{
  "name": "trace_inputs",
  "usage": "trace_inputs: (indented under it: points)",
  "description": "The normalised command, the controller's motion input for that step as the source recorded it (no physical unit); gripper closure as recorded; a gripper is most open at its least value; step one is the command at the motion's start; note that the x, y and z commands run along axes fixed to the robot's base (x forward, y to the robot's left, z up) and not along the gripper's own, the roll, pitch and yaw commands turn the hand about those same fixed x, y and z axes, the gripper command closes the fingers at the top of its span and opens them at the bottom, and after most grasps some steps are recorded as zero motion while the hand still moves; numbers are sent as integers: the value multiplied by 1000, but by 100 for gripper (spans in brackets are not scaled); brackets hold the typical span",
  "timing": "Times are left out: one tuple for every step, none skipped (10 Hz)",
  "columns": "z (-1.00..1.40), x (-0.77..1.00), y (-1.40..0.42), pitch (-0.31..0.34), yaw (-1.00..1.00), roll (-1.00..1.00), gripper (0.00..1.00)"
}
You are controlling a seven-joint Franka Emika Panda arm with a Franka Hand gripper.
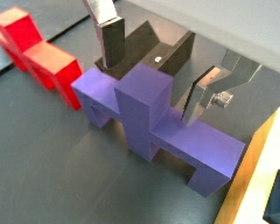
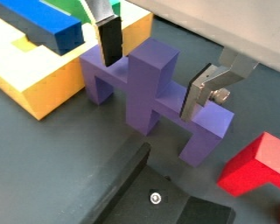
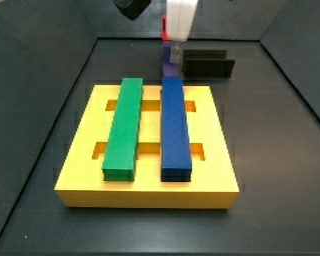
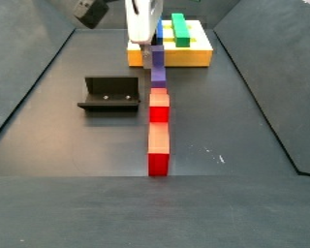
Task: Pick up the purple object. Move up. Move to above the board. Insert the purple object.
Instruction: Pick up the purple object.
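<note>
The violet-purple plastic bridge-shaped block (image 2: 154,101) stands on the dark floor between the thick yellow square board (image 2: 38,74) and a red stepped block (image 2: 259,166), close beside the board's edge, with the dark L-shaped fixture (image 4: 108,94) off to one side of it. The two-finger gripper (image 2: 157,74) sits low around the purple block, its silver fingers (image 1: 111,42) spread to either side of the raised middle stub, not visibly pressing it. On the board lie a long dark-blue bar (image 3: 176,125) and a long green bar (image 3: 124,128), side by side.
</note>
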Motion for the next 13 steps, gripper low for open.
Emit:
trace_inputs:
  points:
    - [-166,17,-51,0,400,10,0]
    - [-183,0,0,0,291,1,0]
    - [-74,-106,0,0,231,0,0]
    - [0,-126,0,0,43,0,0]
    - [0,-180,0,0,0,-4,0]
    - [0,-209,0,0,0,0,0]
    - [0,-194,0,0,0,0,0]
    - [26,-140,0,0,0,0,0]
    - [334,26,0,94,0,0,0]
    - [143,134,-3,100,-3,0,0]
    - [0,57,0,50,-191,-21,0]
    - [-43,0,0,29,-234,0,0]
    - [-66,-40,0,23,-263,0,0]
